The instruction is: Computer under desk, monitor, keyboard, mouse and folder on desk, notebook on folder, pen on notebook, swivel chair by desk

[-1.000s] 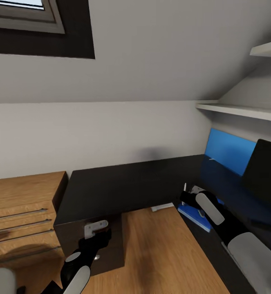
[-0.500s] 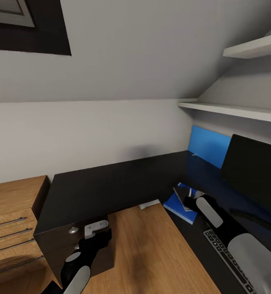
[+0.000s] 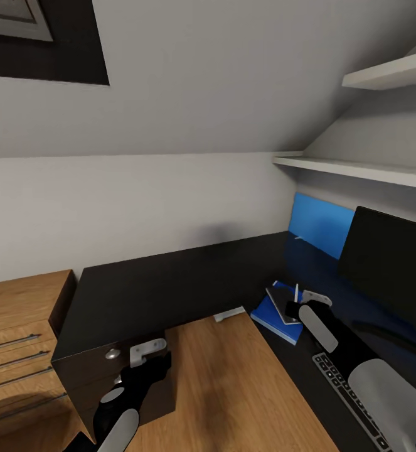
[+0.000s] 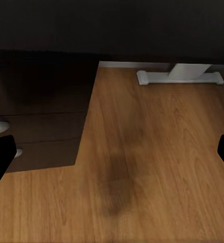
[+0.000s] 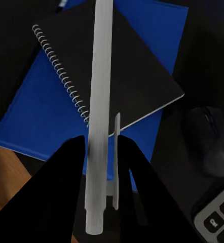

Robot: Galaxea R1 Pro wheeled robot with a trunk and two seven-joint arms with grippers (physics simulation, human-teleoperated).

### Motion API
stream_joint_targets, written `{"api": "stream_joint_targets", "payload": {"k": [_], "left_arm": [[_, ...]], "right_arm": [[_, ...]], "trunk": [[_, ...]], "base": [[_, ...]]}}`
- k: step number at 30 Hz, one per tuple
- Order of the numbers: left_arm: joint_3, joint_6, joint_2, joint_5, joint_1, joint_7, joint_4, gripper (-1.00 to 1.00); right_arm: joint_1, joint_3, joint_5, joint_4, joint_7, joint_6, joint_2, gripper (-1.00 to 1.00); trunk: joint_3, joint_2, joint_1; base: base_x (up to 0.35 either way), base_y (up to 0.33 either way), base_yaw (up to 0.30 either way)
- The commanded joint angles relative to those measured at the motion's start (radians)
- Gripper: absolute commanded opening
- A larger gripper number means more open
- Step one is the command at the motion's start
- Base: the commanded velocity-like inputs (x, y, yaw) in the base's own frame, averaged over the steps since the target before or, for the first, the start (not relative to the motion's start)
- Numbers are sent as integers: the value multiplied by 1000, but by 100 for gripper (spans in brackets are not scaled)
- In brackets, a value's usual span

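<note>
Right gripper (image 5: pixel 101 152) is clamped on the pen (image 5: pixel 99 101), which I hold above the notebook (image 5: pixel 117 71). That notebook lies on the folder (image 5: pixel 36 116) at the worktop's (image 3: pixel 170 282) inner corner edge, mouse (image 5: pixel 211 139) just beside. My left gripper (image 4: pixel 112 157) hangs with fingers apart over the floor (image 4: pixel 152 167).

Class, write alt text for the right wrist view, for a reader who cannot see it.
The right gripper holds a pale pen above a dark spiral notebook lying on a blue folder. A mouse and a keyboard corner sit beside them on the black desk.
</note>
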Motion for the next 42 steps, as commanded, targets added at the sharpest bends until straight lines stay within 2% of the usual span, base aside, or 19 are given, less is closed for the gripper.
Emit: {"api": "stream_joint_targets", "payload": {"k": [1, 16, 20, 24, 27, 28, 29, 34, 42], "left_arm": [[-2, 2, 1, 6, -1, 8, -2, 100], [-2, 4, 1, 9, -1, 8, -1, 100], [-2, 5, 0, 10, -1, 8, -1, 100], [-2, 5, 0, 11, -1, 8, -1, 100], [-3, 5, 0, 11, -1, 8, -1, 100], [-4, 5, 0, 11, -1, 8, -1, 100], [-5, 5, 0, 11, -1, 8, -1, 100], [-5, 5, 0, 10, -1, 8, -1, 100], [-5, 5, 0, 10, -1, 8, 0, 100]], "right_arm": [[-1, 5, -6, -2, -7, -1, -1, -100], [-1, 7, -2, 1, -3, -3, -3, -100], [-1, 5, -2, 40, 1, -3, -3, -100], [-2, 3, -1, 71, 36, -4, -4, -100], [-3, 3, 10, 86, 77, -6, -4, -100], [-3, 2, 38, 94, 94, -23, -4, -100], [-3, 2, 48, 99, 100, -32, -4, -100], [-3, 2, 66, 110, 124, -45, -4, -100], [-3, 2, 68, 120, 131, -48, -4, -100]], "trunk": [[-1, -1, 0], [-1, -1, 0], [-1, -1, 0], [-1, -1, 0], [-1, -1, 0], [-1, -1, 0], [-1, -1, 0], [-1, -1, 0], [-1, -1, 0]], "base": [[0, 0, 0], [107, 0, 0], [12, 0, 0], [2, 0, 0], [0, 0, 0], [0, 0, 0], [0, 0, 0], [66, 0, 0], [230, 0, 0]]}}
